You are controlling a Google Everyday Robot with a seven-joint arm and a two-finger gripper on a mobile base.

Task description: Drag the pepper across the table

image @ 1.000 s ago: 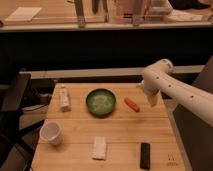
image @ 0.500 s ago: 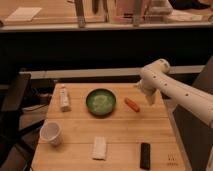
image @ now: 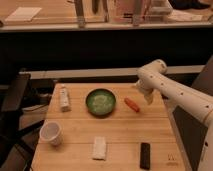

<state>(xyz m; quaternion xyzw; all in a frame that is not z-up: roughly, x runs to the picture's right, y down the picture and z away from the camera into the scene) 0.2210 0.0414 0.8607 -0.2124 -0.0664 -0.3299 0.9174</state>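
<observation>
The pepper [image: 132,104] was a small orange-red thing, long and tapered like a little carrot. It lay flat on the table [image: 120,135] just beside the gripper [image: 147,98], between it and the green bowl [image: 100,102]. The gripper hung well above the wood near the table's far edge, fingers apart and holding nothing. No fingertip touched the pepper.

Nearer the camera than the gripper lay a flat black rectangular object [image: 145,155]. A flat white packet [image: 100,148] and a white cup [image: 51,133] stood well apart from the gripper. The tabletop was light wood, its planks showing grain. The bowl beyond the pepper was round and glossy, with pale contents. Past it lay a white elongated container [image: 64,98]. The arm [image: 175,92] above the gripper was smooth, white and rounded.
</observation>
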